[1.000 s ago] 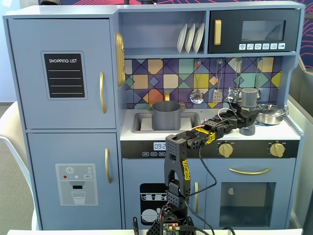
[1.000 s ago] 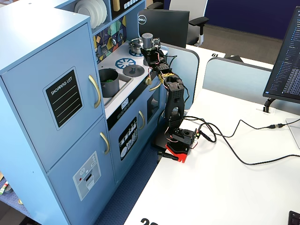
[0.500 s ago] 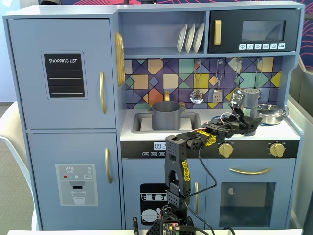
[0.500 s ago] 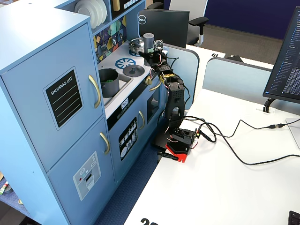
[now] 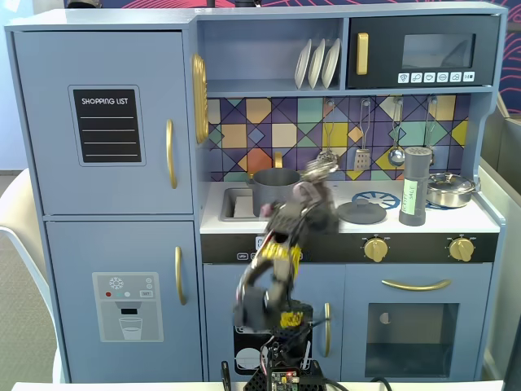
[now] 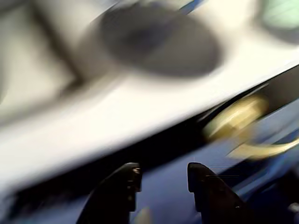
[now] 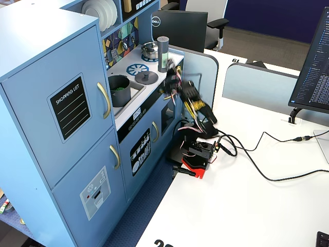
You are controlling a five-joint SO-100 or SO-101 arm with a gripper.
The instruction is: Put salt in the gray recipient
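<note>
Fixed views are showing the arm blurring in front of the toy kitchen, its claw (image 5: 319, 167) lifting over the counter between the gray pot (image 5: 274, 189) in the sink and the flat round lid (image 5: 361, 213). The salt shaker (image 5: 415, 186) is standing upright on the stove top, well apart from the claw and to its right in the front-on fixed view, just beside the steel pan (image 5: 450, 190). Its long axis is running straight up. The pot is sitting on the claw's other side, to the left, so the coming reach looks like a swing rightward, away from the pot.

Wrist view is showing the two dark fingers (image 6: 119, 192) standing a little apart with nothing between them; the claw is holding nothing, though everything there is heavily smeared.

From the side, the shaker (image 7: 163, 53) is standing beyond the claw (image 7: 170, 82), farther along the counter.
</note>
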